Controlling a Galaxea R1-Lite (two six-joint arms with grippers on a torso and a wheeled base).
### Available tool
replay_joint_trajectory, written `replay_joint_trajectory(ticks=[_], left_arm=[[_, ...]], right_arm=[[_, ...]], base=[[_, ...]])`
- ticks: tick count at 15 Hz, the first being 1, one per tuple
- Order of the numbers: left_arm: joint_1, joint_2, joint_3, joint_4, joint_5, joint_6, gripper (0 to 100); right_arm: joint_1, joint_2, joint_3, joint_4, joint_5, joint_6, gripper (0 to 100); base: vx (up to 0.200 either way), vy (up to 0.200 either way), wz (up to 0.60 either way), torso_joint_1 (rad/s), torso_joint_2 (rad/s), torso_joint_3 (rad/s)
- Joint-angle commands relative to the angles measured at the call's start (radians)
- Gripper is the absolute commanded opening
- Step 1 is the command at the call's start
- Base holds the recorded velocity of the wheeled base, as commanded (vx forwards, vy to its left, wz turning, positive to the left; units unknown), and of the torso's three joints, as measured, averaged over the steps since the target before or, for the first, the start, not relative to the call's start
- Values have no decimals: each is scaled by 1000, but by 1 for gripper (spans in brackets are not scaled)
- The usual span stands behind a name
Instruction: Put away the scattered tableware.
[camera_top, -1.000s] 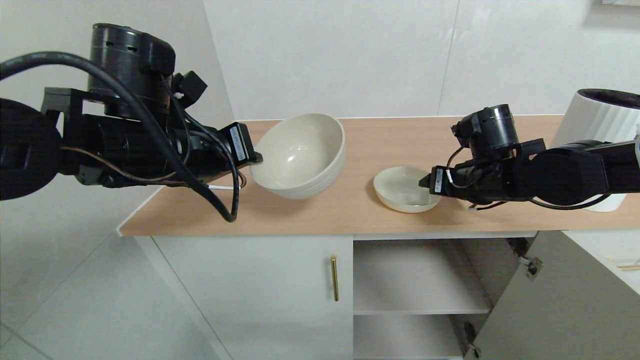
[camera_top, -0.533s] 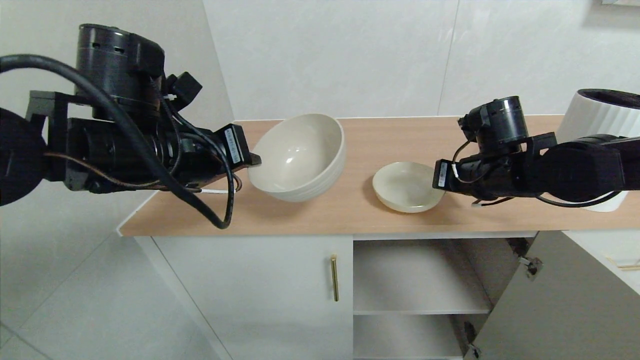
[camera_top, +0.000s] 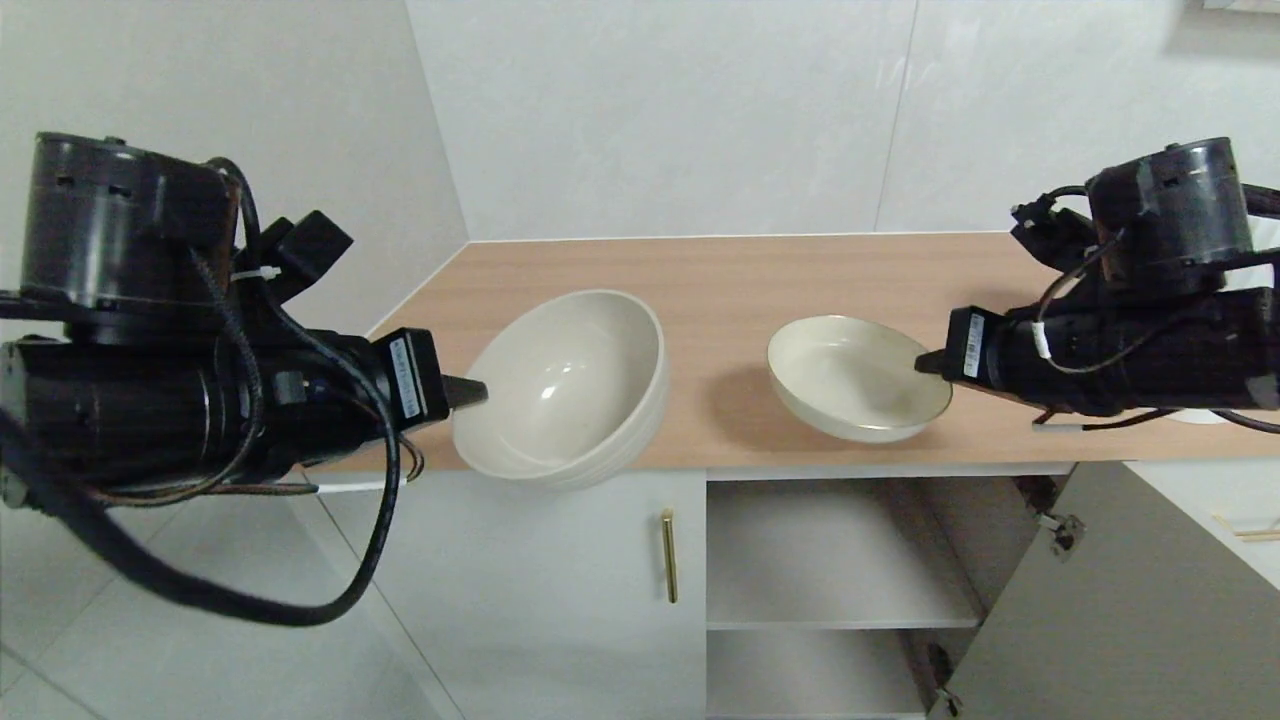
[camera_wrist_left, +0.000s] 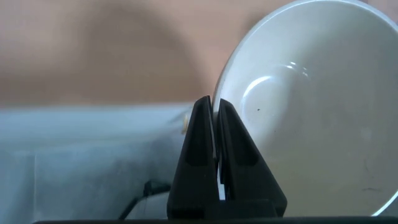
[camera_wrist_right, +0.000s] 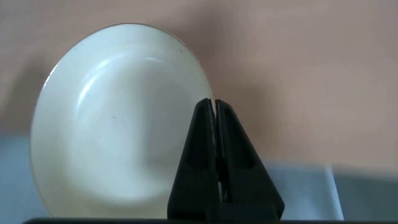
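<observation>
My left gripper (camera_top: 478, 391) is shut on the rim of a large cream bowl (camera_top: 560, 385), which hangs tilted in the air over the counter's front edge. The left wrist view shows that gripper (camera_wrist_left: 215, 112) pinching the bowl (camera_wrist_left: 311, 112) at its rim. My right gripper (camera_top: 928, 361) is shut on the rim of a small cream dish (camera_top: 850, 375), lifted above the wooden counter (camera_top: 720, 290). From the right wrist, the gripper (camera_wrist_right: 214, 115) clamps the dish (camera_wrist_right: 118, 112) by its edge.
Below the counter, a white cabinet stands with its right door (camera_top: 1100, 610) swung open, showing bare shelves (camera_top: 830, 590). The left door has a brass handle (camera_top: 669, 555). A white ribbed container (camera_top: 1262, 240) stands at the counter's far right, behind my right arm.
Both arms pulled back toward the counter's front edge. The large bowl came forward and lower over the edge. The small dish rose off the counter and moved right and nearer.
</observation>
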Motion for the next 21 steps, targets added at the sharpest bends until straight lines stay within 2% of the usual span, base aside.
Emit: replay_joint_trajectory(ticks=[1,5,7,9,13,16,21], left_arm=[[-7,-83,70,0,0,-6,0],[-10,-143,139,0,-1,-14,0],[-10,-141,143,0,-1,-12,0],[-18,-129,146,0,-3,-11,0],[-27,-114,146,0,-3,-11,0],[-27,-95,146,0,-3,-11,0],[-27,-91,146,0,-3,-11,0]], right_arm=[[0,-129,102,2,12,-1,0],[9,-195,202,-7,12,-8,0],[9,-193,238,-10,12,-20,0],[-9,-161,295,-87,9,-97,0],[-37,-124,349,-236,7,-98,0],[-43,-100,353,-253,3,-100,0],[-46,-75,353,-259,3,-101,0]], base=[[0,0,0,0,0,0],[-200,0,0,1,2,2],[0,0,0,0,0,0],[0,0,0,0,0,0],[0,0,0,0,0,0],[0,0,0,-12,30,19],[0,0,0,-146,389,235]])
